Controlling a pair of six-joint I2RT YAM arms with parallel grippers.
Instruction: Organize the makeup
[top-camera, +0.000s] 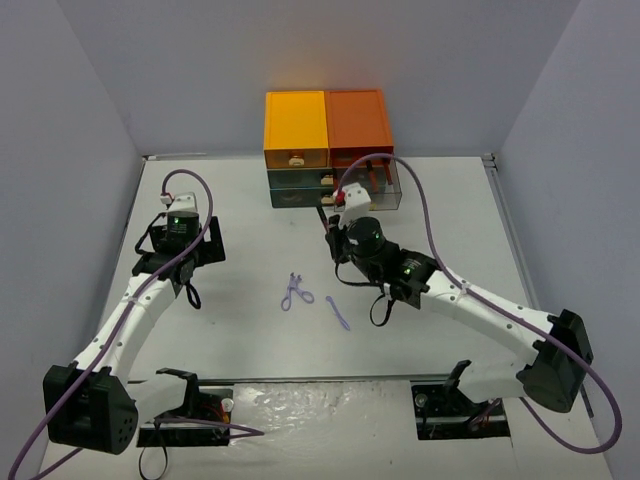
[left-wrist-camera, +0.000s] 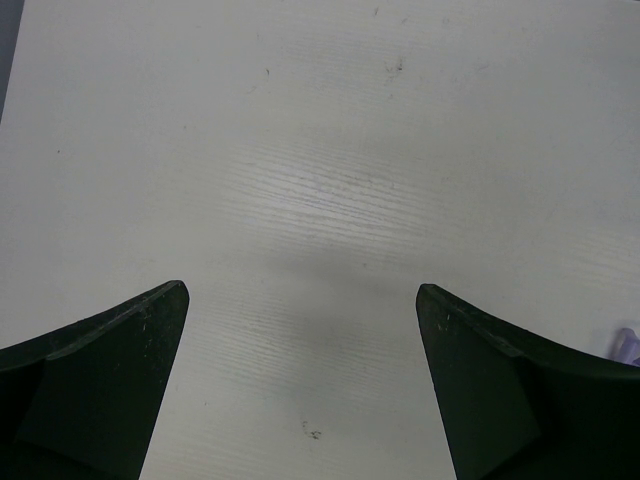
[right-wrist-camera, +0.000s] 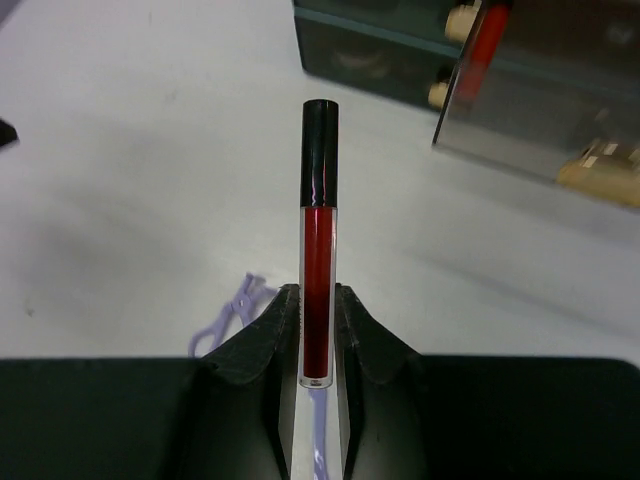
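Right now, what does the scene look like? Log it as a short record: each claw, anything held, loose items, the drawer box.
right claw: shut on a red lip gloss tube, black cap pointing away from the wrist
left claw: open, holding nothing, over bare table
loose on table: purple eyelash curler; purple stick
drawer box: one right-side drawer pulled out, red-and-black items inside
tube versus drawer: close to it, not inside

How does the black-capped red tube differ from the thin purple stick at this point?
The black-capped red tube is clamped in the right tool; the thin purple stick lies loose on the white table. The tube is two-coloured; the stick is purple throughout. Both are slender.
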